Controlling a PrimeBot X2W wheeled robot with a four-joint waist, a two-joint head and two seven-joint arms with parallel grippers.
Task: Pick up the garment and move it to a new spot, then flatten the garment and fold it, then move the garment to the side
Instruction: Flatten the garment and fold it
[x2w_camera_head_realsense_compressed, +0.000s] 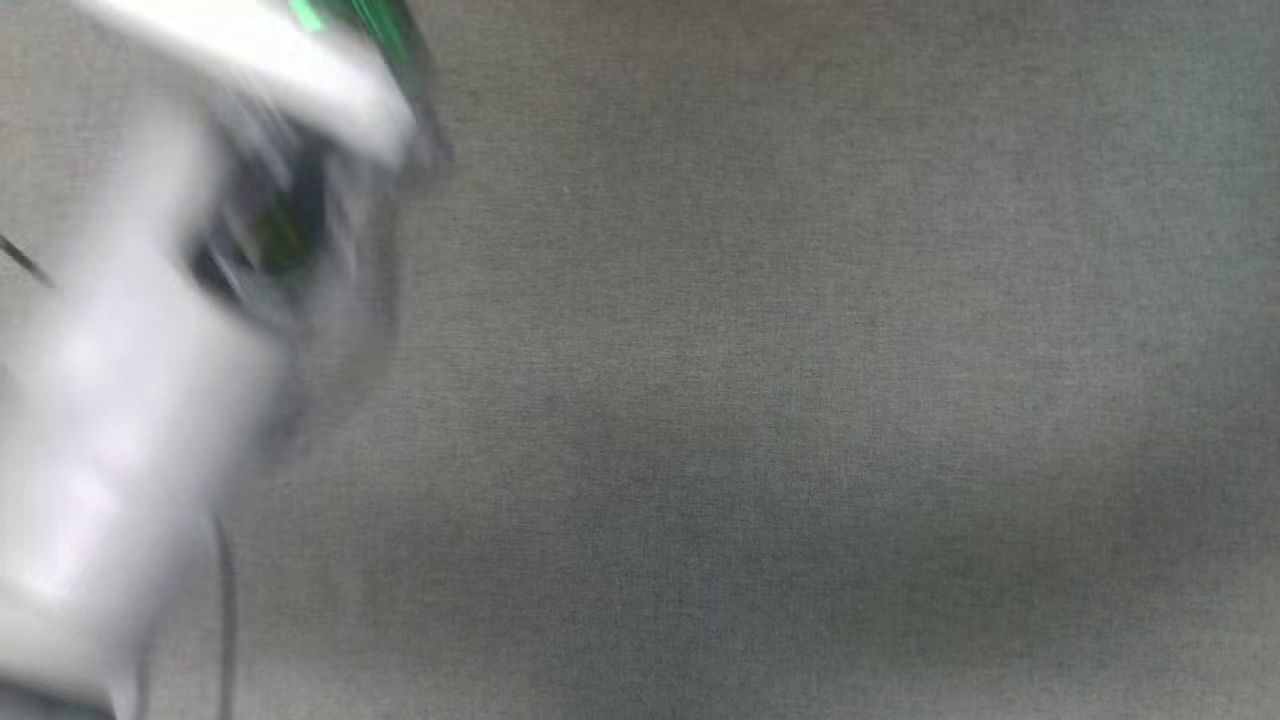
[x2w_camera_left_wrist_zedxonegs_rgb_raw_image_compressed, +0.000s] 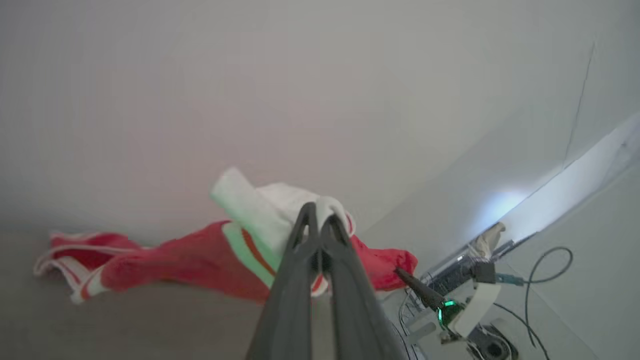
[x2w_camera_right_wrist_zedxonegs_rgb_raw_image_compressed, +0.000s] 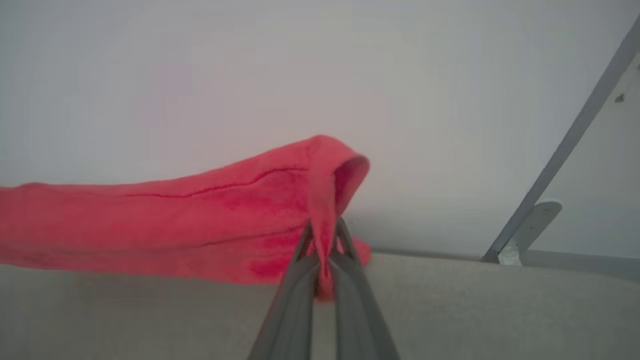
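the garment (x2w_camera_left_wrist_zedxonegs_rgb_raw_image_compressed: 190, 260) stretches over the surface (x2w_camera_right_wrist_zedxonegs_rgb_raw_image_compressed: 475, 310), one end pinched in the left gripper (x2w_camera_left_wrist_zedxonegs_rgb_raw_image_compressed: 320, 220), the other end in the right gripper (x2w_camera_right_wrist_zedxonegs_rgb_raw_image_compressed: 324, 232).

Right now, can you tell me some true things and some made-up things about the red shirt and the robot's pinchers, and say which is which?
1. The left gripper pinches a white part of the garment. True.
2. The right gripper is open and empty. False: it is shut on a red fold of the garment.
3. The garment is folded into a neat square. False: it is bunched up and stretched out long, not folded.
4. The surface below the garment is greyish. True.
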